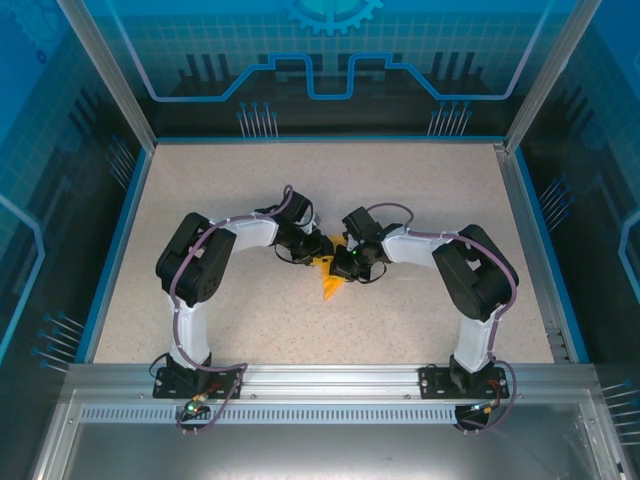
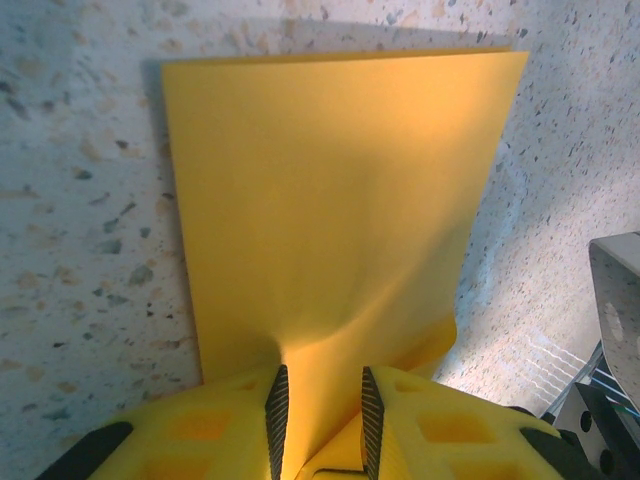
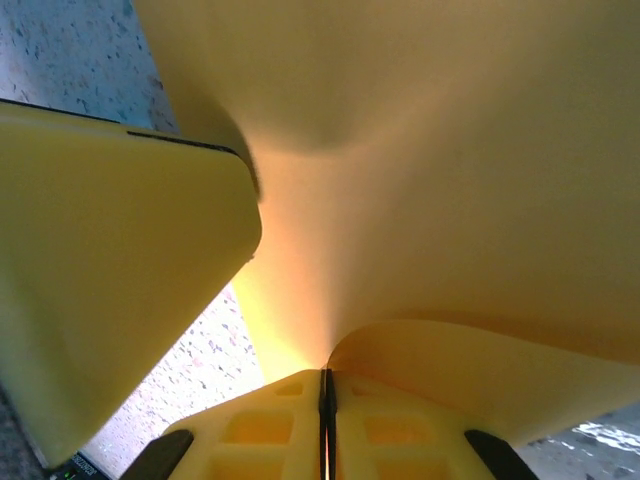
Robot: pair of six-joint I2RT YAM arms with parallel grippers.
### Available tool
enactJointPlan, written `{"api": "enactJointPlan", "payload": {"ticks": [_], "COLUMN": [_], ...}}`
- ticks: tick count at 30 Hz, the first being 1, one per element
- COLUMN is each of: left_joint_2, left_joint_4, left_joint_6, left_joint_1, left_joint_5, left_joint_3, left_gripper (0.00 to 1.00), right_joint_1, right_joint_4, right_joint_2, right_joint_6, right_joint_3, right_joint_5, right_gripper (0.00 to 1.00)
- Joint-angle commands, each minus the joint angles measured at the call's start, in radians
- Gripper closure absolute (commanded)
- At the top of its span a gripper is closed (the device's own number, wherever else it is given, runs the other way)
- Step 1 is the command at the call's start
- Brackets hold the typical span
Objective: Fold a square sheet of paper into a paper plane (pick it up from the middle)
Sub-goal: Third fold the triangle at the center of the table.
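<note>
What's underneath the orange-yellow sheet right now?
Speckled tabletop borders the square sheet of paper, and the right wrist view shows it below the lifted edge. The area directly under the sheet is covered, so nothing more can be told.

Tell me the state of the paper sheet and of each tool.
square sheet of paper, curved, near end puckered and lifted, far edge lying on the table
left tool, pads apart with paper between them, grip unclear
right tool, shut on the sheet
</note>
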Motion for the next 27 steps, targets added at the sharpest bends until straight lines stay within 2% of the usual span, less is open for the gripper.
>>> {"api": "enactJointPlan", "payload": {"ticks": [1, 18, 27], "left_joint_2": [0.02, 0.005, -0.049], "left_joint_4": [-0.03, -0.035, -0.06], "left_joint_6": [0.018, 0.016, 0.004], "left_joint_1": [-0.003, -0.003, 0.003], "left_joint_5": [-0.01, -0.011, -0.025], "left_joint_3": [0.012, 0.016, 0.049], "left_gripper": [0.71, 0.71, 0.71], "right_joint_1": [0.016, 0.017, 0.017], "right_joint_4": [0.014, -0.037, -0.035], "right_joint_2": [0.022, 0.05, 0.064], "right_joint_6": [-0.021, -0.056, -0.056], "right_joint_3": [0.007, 0.008, 0.001], "right_joint_5": [0.008, 0.025, 0.039], "right_gripper": [0.9, 0.87, 0.77]}}
